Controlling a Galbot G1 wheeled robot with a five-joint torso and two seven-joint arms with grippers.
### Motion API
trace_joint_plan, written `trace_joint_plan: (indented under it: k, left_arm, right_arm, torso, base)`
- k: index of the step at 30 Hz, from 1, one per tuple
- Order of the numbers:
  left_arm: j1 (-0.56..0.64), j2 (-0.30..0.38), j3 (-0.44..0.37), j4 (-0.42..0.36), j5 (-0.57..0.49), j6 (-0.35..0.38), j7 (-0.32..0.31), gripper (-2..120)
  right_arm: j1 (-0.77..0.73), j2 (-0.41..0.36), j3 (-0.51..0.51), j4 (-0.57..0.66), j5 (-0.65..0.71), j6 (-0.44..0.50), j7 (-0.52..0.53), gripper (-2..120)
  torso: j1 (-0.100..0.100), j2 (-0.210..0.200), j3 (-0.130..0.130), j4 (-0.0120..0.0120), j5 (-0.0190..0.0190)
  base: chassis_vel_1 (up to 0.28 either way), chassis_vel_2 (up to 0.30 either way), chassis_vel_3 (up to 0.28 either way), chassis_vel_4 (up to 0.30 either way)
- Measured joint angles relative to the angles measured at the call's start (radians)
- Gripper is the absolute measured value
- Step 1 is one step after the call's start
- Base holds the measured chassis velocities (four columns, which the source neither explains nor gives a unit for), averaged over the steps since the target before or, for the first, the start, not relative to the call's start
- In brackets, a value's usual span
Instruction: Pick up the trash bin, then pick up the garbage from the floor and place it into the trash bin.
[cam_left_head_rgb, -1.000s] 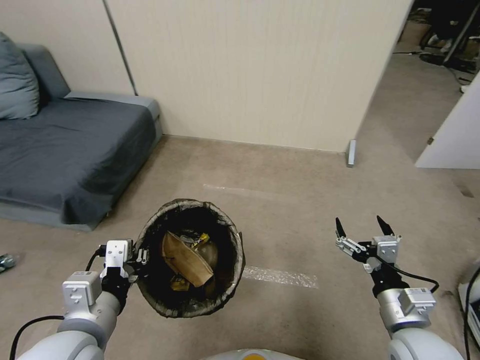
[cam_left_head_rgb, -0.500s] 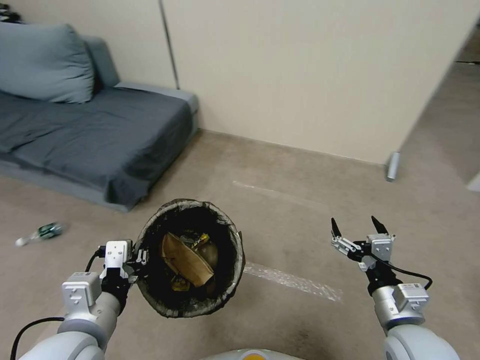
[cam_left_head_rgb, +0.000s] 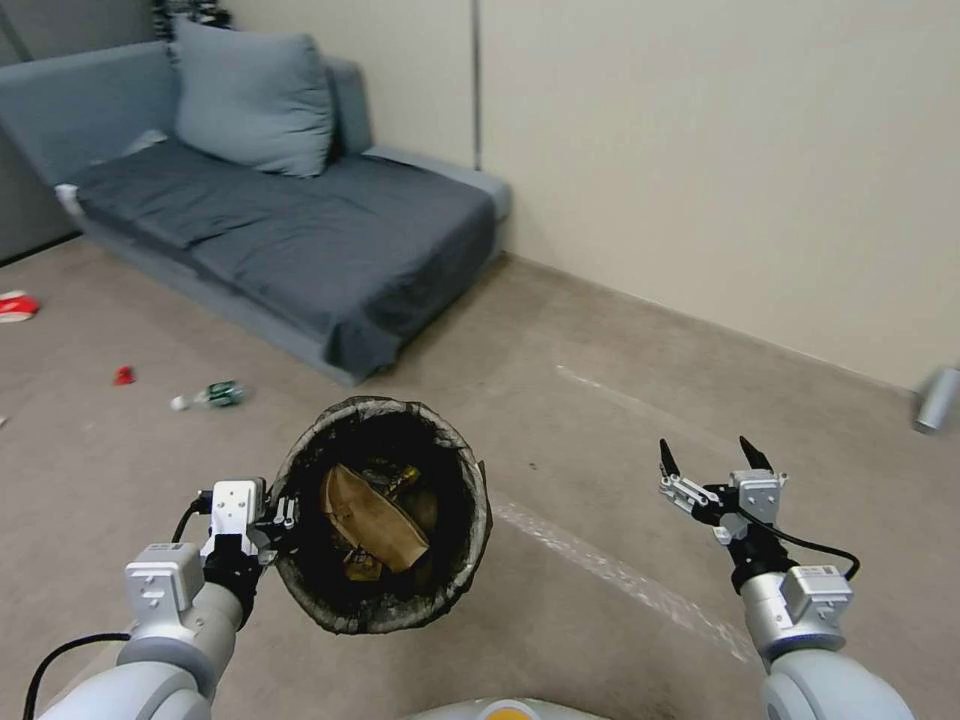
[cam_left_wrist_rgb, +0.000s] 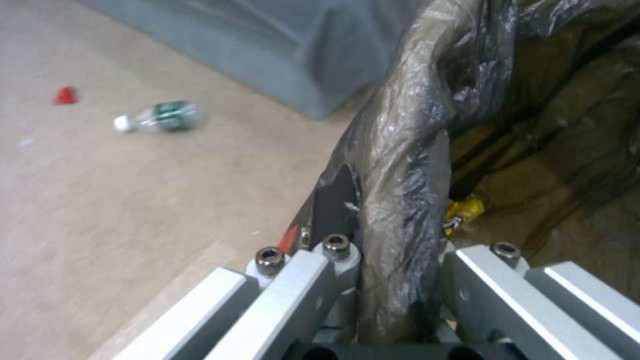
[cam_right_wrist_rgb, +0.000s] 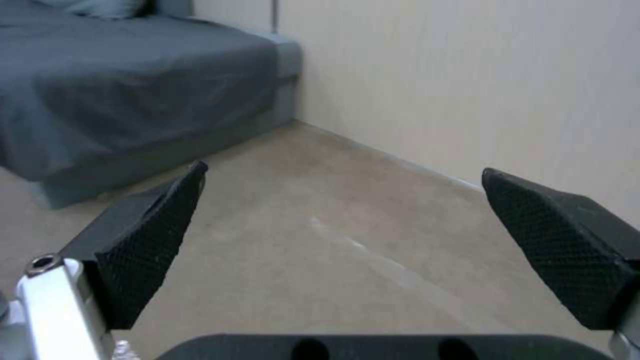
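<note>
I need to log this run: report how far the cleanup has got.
Done: the left gripper is clamped on the rim of the bin, held off the floor, with a tan carton and a yellow wrapper inside. In hand: nothing else; the right gripper is open and empty. Left: a bottle, a small red scrap and a red-and-white piece lie on the floor by the sofa.
</note>
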Motion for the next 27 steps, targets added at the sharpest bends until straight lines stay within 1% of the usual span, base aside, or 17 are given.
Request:
trace_joint_plan:
  k: [9,14,27]
  left_arm:
    - [-0.002,-0.002,-0.002,0.0,0.0,0.0,0.0,1]
    - [-0.005,-0.006,-0.004,0.0,-0.005,0.0,0.0,1]
    - [0.001,-0.005,-0.001,0.0,-0.006,0.0,0.0,1]
  right_arm:
    - [0.011,-0.005,-0.011,-0.01,0.003,-0.008,0.007,100]
    - [0.024,-0.012,-0.035,-0.009,0.019,-0.036,0.033,100]
    - [0.031,-0.014,-0.038,-0.008,0.019,-0.04,0.037,100]
  torso:
    - [0.0,0.0,0.0,0.0001,0.0]
    - [0.0,0.0,0.0,0.0001,0.0]
    - [0.0,0.0,0.0,0.0,0.0]
  base:
    - [0.119,0.129,0.122,0.135]
    - [0.125,0.125,0.116,0.121]
    - [0.127,0.126,0.127,0.123]
